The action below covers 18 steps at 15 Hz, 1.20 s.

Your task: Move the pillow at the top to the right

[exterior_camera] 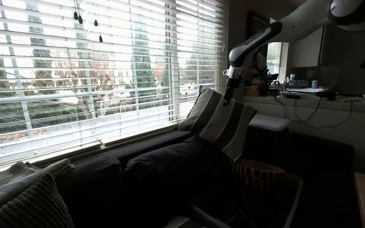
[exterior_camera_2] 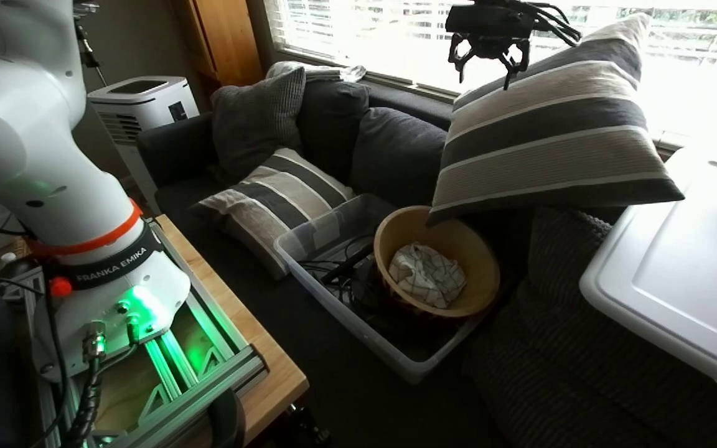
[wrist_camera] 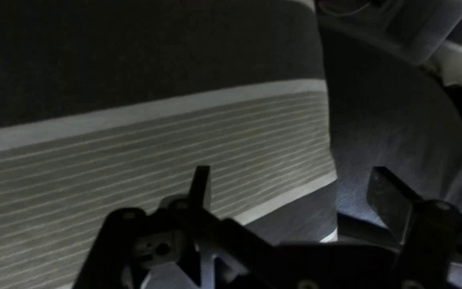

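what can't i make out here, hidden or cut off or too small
Whether the gripper touches the upper striped pillow: they overlap in an exterior view, depth unclear.
That pillow's full outline: cut off by the wrist view's left and top edges.
What lies under the cloth in the basket: the cloth hides it in an exterior view.
Counter items: too small and dark in an exterior view.

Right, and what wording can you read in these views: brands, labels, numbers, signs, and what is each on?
"FRANKA EMIKA": on the black band round the white arm, in an exterior view.
Lettering on the dark arm panel, in an exterior view: too small and blurred to read.
Small blue bottle, in an exterior view: any label too small to make out.
Wrist view: none visible.
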Each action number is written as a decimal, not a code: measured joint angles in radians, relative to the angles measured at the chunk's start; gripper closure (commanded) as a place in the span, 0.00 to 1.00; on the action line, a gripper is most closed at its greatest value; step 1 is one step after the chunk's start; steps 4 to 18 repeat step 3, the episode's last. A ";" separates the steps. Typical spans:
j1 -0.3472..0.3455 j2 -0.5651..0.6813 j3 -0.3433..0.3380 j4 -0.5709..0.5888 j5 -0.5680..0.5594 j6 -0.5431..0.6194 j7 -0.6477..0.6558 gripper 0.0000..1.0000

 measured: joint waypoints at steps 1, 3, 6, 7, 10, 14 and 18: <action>0.004 0.000 -0.004 0.001 0.003 -0.009 -0.003 0.00; 0.008 0.000 -0.010 0.004 0.004 -0.007 -0.003 0.00; 0.008 0.000 -0.010 0.004 0.004 -0.007 -0.003 0.00; 0.008 0.000 -0.010 0.004 0.004 -0.007 -0.003 0.00; 0.008 0.000 -0.010 0.004 0.004 -0.007 -0.003 0.00; 0.008 0.000 -0.010 0.004 0.004 -0.007 -0.003 0.00; 0.008 0.000 -0.010 0.004 0.004 -0.007 -0.003 0.00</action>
